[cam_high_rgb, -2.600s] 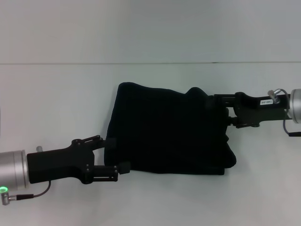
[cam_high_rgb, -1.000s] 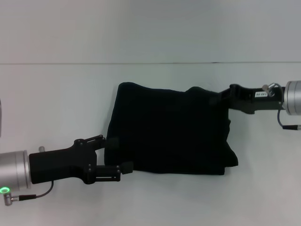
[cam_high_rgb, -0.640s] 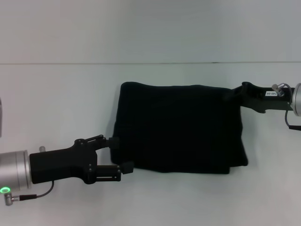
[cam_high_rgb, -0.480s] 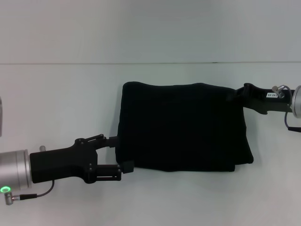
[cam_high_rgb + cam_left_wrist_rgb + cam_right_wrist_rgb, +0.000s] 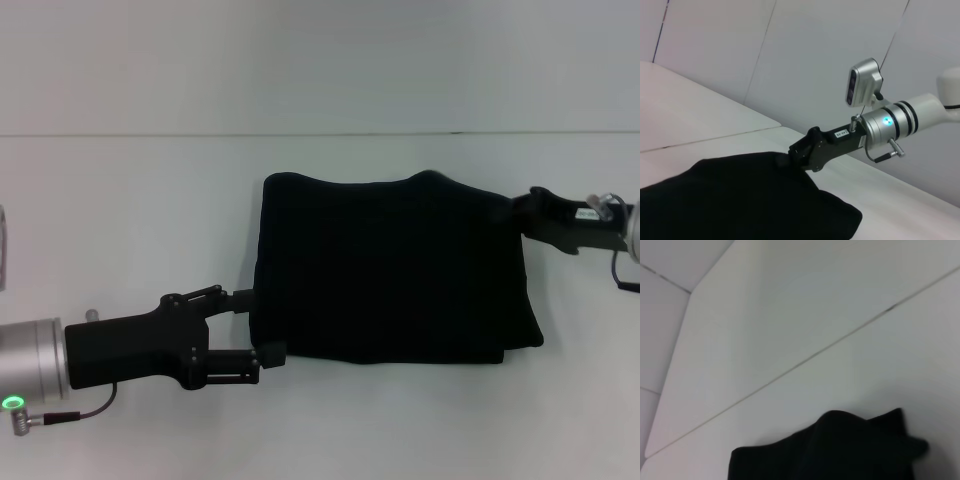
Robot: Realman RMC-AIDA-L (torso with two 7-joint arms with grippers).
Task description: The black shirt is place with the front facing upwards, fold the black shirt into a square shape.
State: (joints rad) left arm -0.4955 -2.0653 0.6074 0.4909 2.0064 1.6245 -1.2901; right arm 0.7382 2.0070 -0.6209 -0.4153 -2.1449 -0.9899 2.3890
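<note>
Shirt (image 5: 390, 270) is lying mid-table as a folded block, its far right corner pinched in the right gripper (image 5: 522, 210), likely squaring that edge, while the left gripper (image 5: 258, 325) is waiting wide apart at the near left corner.

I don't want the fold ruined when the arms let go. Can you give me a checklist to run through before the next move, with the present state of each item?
1. Large black cloth shirt lies folded on the white table: ok.
2. Outline square: not ok; it is wider than deep, and the far right corner is lifted into a hump.
3. Right claw at that far right corner: ok. Its grip: nearly shut on the cloth.
4. Left claw open at the near left corner: ok; one finger hovers over bare table by the hem.
5. Near right corner flat: not ok; a lower layer sticks out.
6. Print hidden inside: ok; only plain black shows.
</note>
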